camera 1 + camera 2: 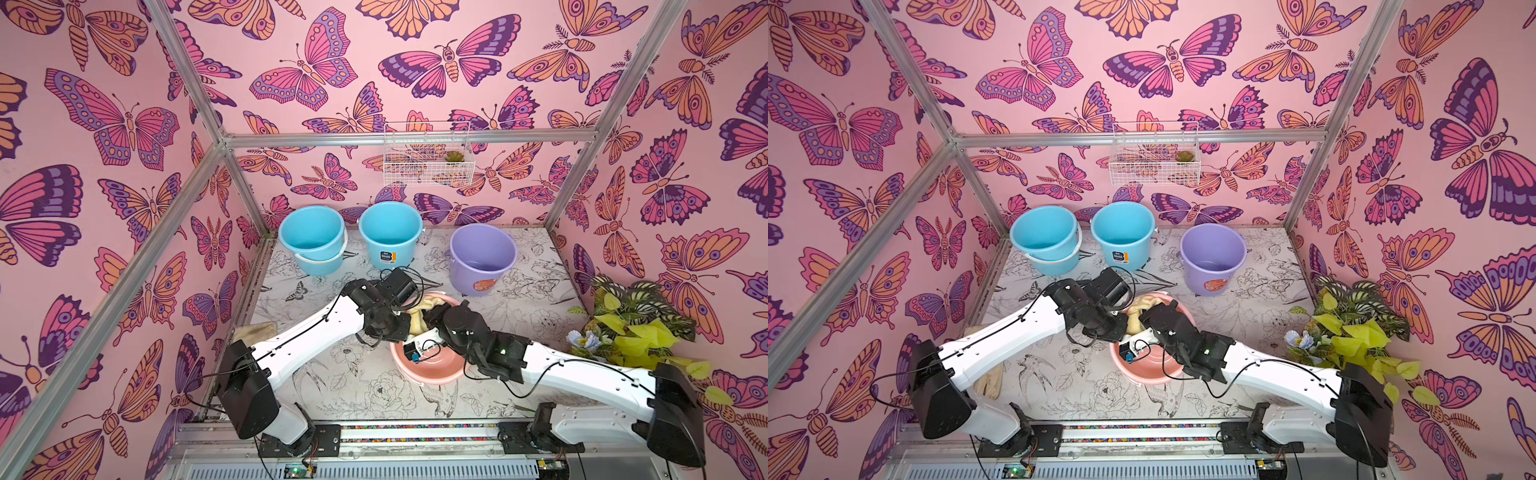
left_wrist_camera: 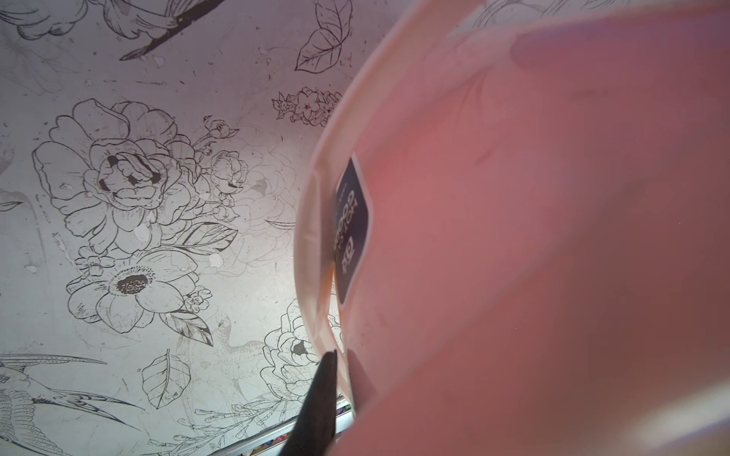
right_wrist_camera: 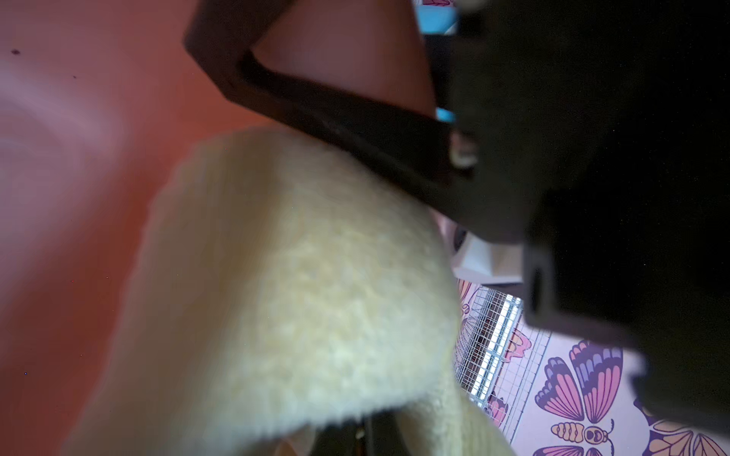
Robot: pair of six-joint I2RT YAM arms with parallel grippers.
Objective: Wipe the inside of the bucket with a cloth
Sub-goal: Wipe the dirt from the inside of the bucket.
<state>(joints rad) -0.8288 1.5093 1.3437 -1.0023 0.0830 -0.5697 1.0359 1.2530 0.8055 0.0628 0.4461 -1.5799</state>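
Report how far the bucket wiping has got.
Done: the left gripper is shut on the rim of the pink bucket, and the right gripper holds the pale yellow cloth. In hand: the cloth is inside the bucket, against its inner wall. Left: likely more wall and the bottom; how much is already wiped cannot be told.
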